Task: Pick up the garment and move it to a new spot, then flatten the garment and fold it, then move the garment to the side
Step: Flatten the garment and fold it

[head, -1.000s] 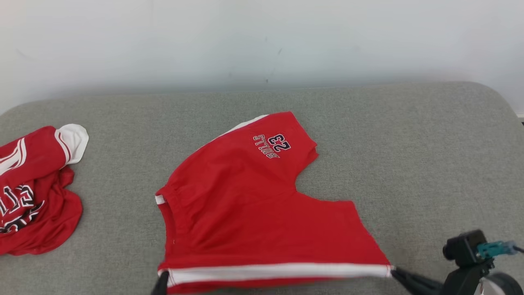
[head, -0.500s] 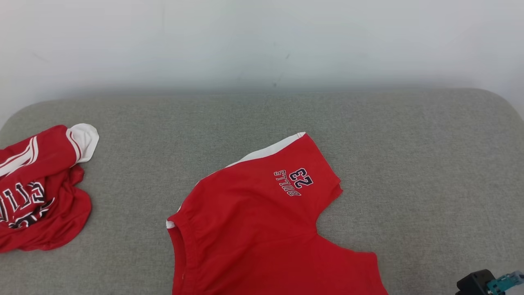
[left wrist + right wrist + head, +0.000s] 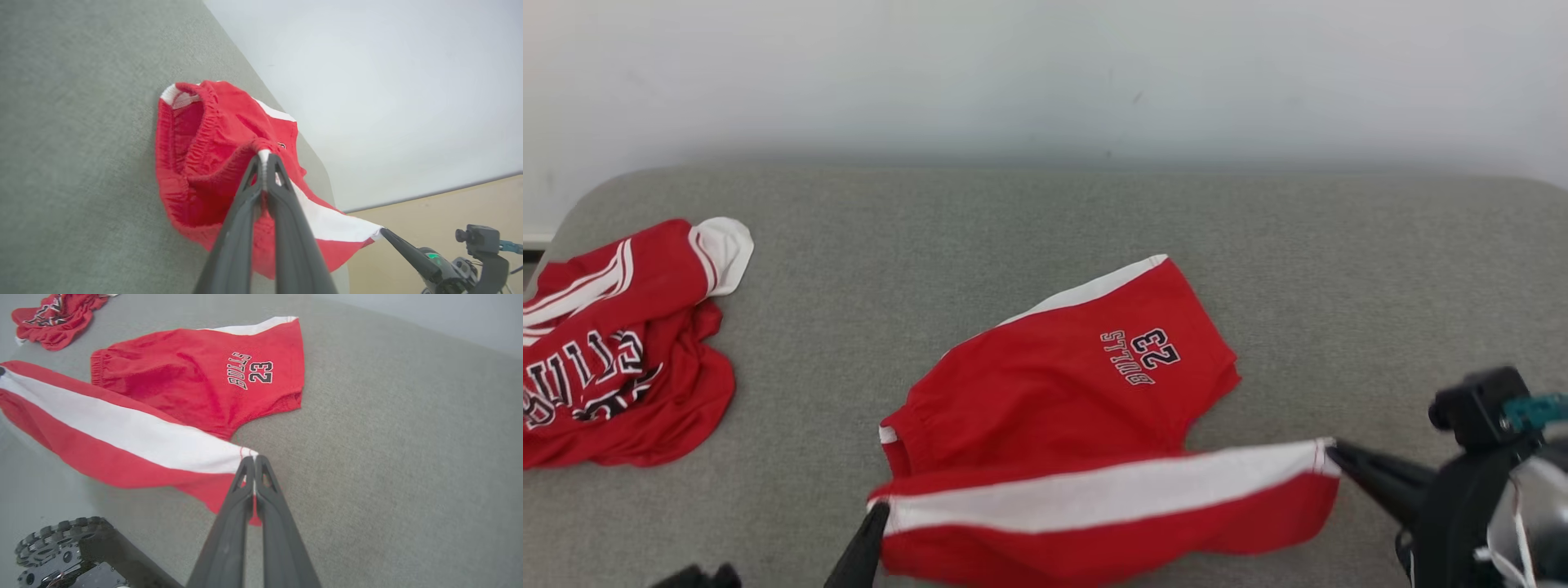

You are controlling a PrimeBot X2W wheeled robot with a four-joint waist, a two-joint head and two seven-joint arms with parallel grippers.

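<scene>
The garment [image 3: 1062, 384] is a pair of red shorts with white side stripes and "BULLS 23" print, lying on the grey cushion [image 3: 1339, 269]. Its near striped side [image 3: 1111, 494] is raised off the cushion and stretched between my grippers. My left gripper [image 3: 876, 510] is shut on the waistband corner [image 3: 263, 154]. My right gripper [image 3: 1331, 449] is shut on the hem corner of that leg [image 3: 245, 453]. The far leg with the print [image 3: 249, 371] lies flat. The raised stripe hangs over the lower part of the shorts.
A second red garment [image 3: 621, 359] lies crumpled at the cushion's left end, also seen as a red heap [image 3: 53, 318]. A white wall [image 3: 1045, 73] backs the cushion. My wheeled base [image 3: 61, 547] sits below the front edge. Bare cushion stretches to the right.
The head view has shifted. Both grippers, still shut on the ends of the striped side, have lifted it off the cushion and carried it toward the far leg.
</scene>
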